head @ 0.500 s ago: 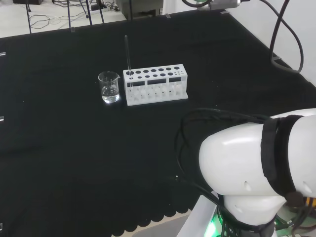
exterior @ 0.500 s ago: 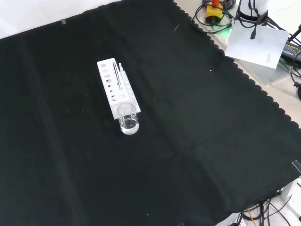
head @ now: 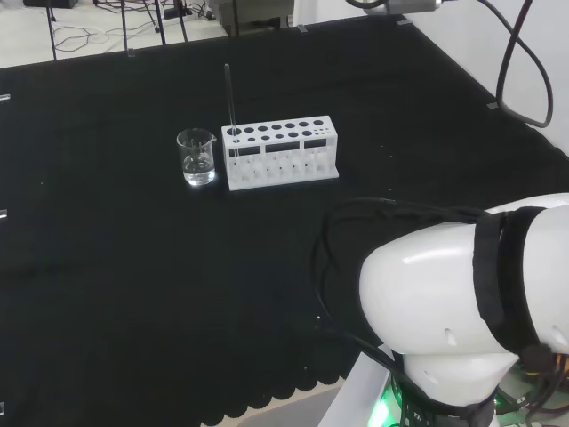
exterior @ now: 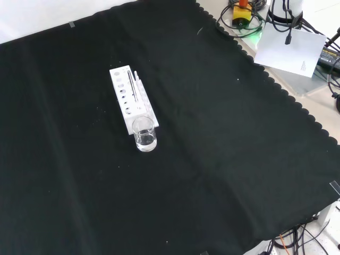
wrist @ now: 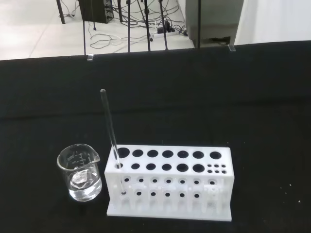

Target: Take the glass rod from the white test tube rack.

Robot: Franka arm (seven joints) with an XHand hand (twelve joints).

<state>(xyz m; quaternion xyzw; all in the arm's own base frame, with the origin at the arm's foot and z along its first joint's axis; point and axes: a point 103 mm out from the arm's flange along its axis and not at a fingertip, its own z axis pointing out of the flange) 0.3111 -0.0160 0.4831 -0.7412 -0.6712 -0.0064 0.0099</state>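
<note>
A white test tube rack (head: 283,153) stands near the middle of the black cloth. A thin glass rod (head: 229,98) stands in a hole at the rack's left end in the head view, leaning slightly and rising well above the rack. In the front view the rack (exterior: 130,98) runs away from the camera, and the rod (exterior: 132,86) shows as a dark line along it. The wrist view looks down at the rack (wrist: 167,184) from a distance, with the rod (wrist: 109,124) in its end hole nearest the beaker. Nothing touches the rod.
A small glass beaker (head: 196,157) with a little clear liquid stands just beside the rack's rod end, also seen as the beaker (exterior: 144,134) and the beaker (wrist: 80,172). The arm's white link (head: 462,302) fills the head view's lower right. Cables and boxes lie past the cloth's scalloped edge (exterior: 276,85).
Rod, rack and beaker stand as before. The arm's cable at the head view's upper right has shifted a little.
</note>
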